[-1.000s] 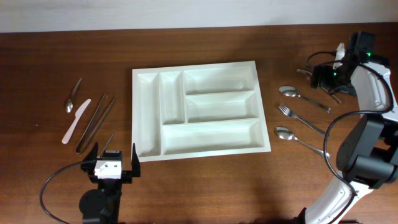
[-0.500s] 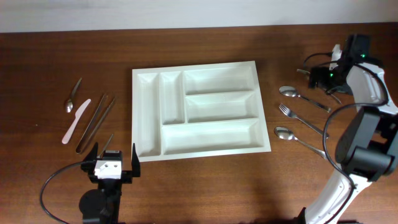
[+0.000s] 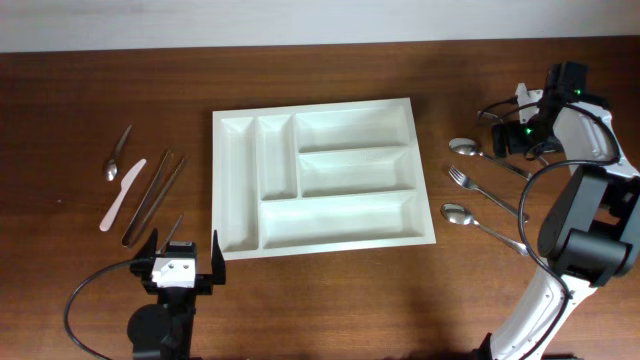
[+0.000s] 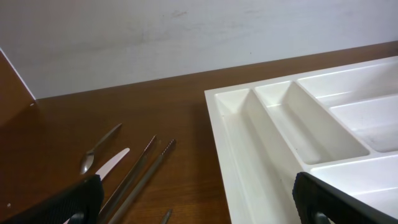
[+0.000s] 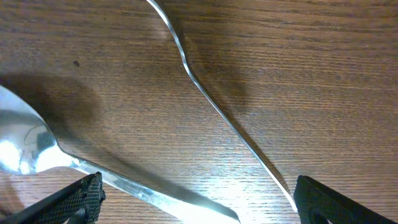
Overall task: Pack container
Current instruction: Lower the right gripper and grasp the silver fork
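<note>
Container (image 3: 340,215) centred, both grippers spread.
Right gripper (image 5: 199,199) hovered above a spoon (image 5: 31,146) at three o'clock; left gripper (image 3: 183,250) sat at eight.

The container (image 3: 340,222) is a white plastic tray, rectangular, lying flat and open side up mid-scene, turned slightly askew. Two narrow compartments run near-to-far on its left. Three long ones lie crosswise to their right, the nearest longest.
</note>
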`<state>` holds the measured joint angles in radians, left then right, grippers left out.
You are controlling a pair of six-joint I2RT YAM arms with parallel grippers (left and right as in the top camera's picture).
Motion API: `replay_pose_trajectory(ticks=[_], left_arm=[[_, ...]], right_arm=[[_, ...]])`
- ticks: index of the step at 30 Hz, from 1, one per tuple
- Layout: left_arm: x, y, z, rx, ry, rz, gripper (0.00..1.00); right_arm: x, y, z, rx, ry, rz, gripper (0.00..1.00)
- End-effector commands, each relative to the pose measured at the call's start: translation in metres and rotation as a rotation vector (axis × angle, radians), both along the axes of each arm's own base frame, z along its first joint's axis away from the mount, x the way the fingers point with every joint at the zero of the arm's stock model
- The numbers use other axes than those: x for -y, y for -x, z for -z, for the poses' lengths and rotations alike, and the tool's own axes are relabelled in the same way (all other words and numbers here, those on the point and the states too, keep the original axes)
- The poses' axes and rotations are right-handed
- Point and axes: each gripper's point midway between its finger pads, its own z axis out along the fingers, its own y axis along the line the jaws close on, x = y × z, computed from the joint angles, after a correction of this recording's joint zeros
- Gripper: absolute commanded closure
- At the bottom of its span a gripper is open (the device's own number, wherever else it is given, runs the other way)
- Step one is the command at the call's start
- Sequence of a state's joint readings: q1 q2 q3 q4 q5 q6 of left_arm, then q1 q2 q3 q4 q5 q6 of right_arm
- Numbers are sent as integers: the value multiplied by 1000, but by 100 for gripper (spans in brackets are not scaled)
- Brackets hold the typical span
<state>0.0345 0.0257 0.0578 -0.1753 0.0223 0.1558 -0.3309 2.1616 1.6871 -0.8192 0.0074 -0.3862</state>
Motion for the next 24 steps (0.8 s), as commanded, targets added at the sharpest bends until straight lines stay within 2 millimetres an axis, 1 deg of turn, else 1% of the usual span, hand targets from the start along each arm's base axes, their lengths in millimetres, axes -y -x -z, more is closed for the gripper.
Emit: replay_pose_trajectory(ticks=[1,4,7,9,13,16,20,24], left_arm=[[2,0,1,3,13,6,1],[2,0,1,3,13,6,1],[2,0,1,3,13,6,1],[2,0,1,3,13,6,1],[2,0,1,3,13,6,1],[2,0,1,3,13,6,1],[2,0,1,3,13,6,1],[2,0,1,3,13,6,1]], right_arm=[[8,1,-4,-5,30,-47,1],[7,4,-1,-26,40,-98,1],[12,5,4,-34,48,-120,1],[19,6,10,-36,48,-108,1],[32,10,28,-50,24,-81,1],[31,12,40,-47,-36,-77,0],[27,14,55,-53,-100,-79,3],[23,13,58,-49,-117,-80,3]])
